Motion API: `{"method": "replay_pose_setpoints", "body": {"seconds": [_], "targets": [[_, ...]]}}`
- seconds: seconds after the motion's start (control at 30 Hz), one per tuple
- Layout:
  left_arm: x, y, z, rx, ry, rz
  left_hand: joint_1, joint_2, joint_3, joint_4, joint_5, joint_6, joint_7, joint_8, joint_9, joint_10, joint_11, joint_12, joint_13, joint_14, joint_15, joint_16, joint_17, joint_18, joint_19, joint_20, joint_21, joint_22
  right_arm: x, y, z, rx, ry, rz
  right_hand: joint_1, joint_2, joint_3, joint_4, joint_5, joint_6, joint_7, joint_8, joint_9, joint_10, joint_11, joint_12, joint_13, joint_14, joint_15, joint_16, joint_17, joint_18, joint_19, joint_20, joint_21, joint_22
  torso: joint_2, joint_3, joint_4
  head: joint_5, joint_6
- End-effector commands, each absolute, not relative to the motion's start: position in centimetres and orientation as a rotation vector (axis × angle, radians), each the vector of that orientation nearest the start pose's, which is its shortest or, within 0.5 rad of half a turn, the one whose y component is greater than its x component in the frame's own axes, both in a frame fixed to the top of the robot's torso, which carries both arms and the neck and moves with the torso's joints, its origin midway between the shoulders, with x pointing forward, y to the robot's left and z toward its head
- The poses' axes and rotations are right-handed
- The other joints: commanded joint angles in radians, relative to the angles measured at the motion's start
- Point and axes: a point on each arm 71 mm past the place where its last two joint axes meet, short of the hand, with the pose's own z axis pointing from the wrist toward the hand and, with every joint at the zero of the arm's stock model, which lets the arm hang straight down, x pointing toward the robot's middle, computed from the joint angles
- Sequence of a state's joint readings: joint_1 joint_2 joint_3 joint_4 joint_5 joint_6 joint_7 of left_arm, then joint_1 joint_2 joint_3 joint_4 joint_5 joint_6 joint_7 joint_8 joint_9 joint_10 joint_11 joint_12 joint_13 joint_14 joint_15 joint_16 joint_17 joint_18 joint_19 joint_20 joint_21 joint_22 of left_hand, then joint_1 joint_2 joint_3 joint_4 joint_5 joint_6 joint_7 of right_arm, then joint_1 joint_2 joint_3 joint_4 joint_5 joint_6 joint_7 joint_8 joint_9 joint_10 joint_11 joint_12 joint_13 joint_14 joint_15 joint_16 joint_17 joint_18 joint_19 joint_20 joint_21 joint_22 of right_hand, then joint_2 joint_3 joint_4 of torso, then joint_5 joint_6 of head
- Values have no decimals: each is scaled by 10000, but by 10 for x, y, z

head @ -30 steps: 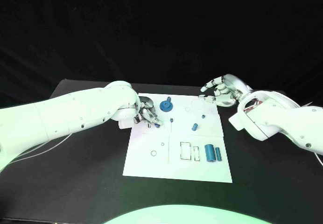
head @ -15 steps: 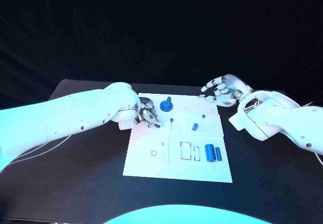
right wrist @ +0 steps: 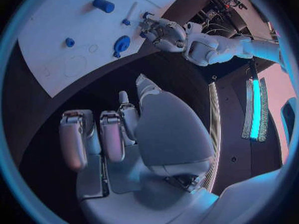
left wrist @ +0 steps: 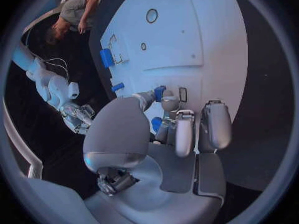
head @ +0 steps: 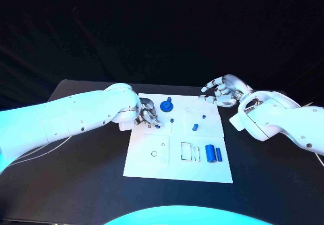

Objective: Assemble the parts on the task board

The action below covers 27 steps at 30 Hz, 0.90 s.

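Left hand point(head: 148, 114): we saw it pinching a small blue part point(left wrist: 159, 93) over the task board's point(head: 179, 159) left side;
Right hand point(head: 221, 91): fingers apart, holding nothing, beyond the board's far-right corner;
Table point(head: 74, 178): black.

The place looked like a robotics lab or test cell. A matte black table point(head: 81, 187) stood before dark black drapery, and on it lay a flat white rectangular task board point(head: 177, 164) printed with outlines and holding small blue plastic parts point(head: 210, 152). Two glossy white robot arms point(head: 67, 117) with silver metal hands reached over it. Loose pale cables point(head: 40, 151) trailed across the tabletop, and a glowing teal light strip point(right wrist: 254, 107) hung at the room's edge.
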State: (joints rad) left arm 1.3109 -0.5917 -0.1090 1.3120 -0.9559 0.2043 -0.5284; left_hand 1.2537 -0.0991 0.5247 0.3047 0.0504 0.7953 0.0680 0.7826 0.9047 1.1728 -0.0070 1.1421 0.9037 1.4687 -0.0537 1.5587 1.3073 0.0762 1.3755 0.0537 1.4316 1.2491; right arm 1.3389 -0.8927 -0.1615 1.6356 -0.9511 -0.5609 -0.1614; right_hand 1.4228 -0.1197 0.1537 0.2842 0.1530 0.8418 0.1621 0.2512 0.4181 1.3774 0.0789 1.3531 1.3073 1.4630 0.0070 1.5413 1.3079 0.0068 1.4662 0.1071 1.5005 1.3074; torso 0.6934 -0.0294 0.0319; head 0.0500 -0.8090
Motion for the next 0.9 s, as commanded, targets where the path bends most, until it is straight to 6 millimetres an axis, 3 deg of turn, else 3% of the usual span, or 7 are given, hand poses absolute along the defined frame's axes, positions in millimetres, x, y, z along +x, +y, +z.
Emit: {"method": "replay_pose_setpoints", "body": {"seconds": [0.03, 0.17, 0.57, 0.9], "targets": [[516, 146, -211, -1313, 23908, -4506, 110, 2, 1251, -1213, 34, 37, -61, 51, 22, 76, 17, 80, 29, 975, -60, 60, 2536, -87, 84, -25, 49, 21, 478, -210, -154, 3730, 16216, 7933, -56, 57, 53, -11, 36, -58, 7, 64, 16, 40, -16, 19, 694, 900, -67, -50, 1931, 119, 738, -59, -42, 2158, 1, -4, 0, -3, -17], [516, 145, -211, -1290, 23926, -4503, 62, -13, 1266, -1206, 32, 52, -61, 57, 38, 88, 17, 85, 31, 978, -62, 63, 2542, -89, 91, -27, 53, 31, 478, -210, -154, 3729, 16212, 7935, -56, 57, 53, -11, 36, -58, 7, 64, 16, 40, -16, 19, 694, 900, -67, -50, 1931, 119, 738, -59, -42, 2158, 1, -3, -3, -4, -23], [517, 142, -213, -1266, 23907, -4484, -973, -463, 737, -784, 23, 243, -63, 21, 199, 89, 22, 59, -18, 981, -60, 67, 2548, -89, 102, -36, 40, 30, 478, -211, -154, 3731, 16200, 7947, -56, 57, 53, -11, 36, -58, 7, 64, 16, 40, -16, 19, 694, 900, -67, -50, 1931, 119, 738, -59, -42, 2158, 6, -3, 2, -40, -49], [517, 142, -214, -1280, 23906, -4460, -1344, -526, 133, -473, 22, 303, -55, -32, 288, 95, 29, 71, 1, 980, -57, 64, 2545, -91, 113, -36, 35, 42, 478, -211, -154, 3746, 16179, 7953, -56, 57, 53, -11, 36, -58, 7, 64, 16, 40, -16, 19, 694, 900, -67, -50, 1931, 119, 738, -59, -42, 2158, 2, -1, -8, -54, -64]]}}
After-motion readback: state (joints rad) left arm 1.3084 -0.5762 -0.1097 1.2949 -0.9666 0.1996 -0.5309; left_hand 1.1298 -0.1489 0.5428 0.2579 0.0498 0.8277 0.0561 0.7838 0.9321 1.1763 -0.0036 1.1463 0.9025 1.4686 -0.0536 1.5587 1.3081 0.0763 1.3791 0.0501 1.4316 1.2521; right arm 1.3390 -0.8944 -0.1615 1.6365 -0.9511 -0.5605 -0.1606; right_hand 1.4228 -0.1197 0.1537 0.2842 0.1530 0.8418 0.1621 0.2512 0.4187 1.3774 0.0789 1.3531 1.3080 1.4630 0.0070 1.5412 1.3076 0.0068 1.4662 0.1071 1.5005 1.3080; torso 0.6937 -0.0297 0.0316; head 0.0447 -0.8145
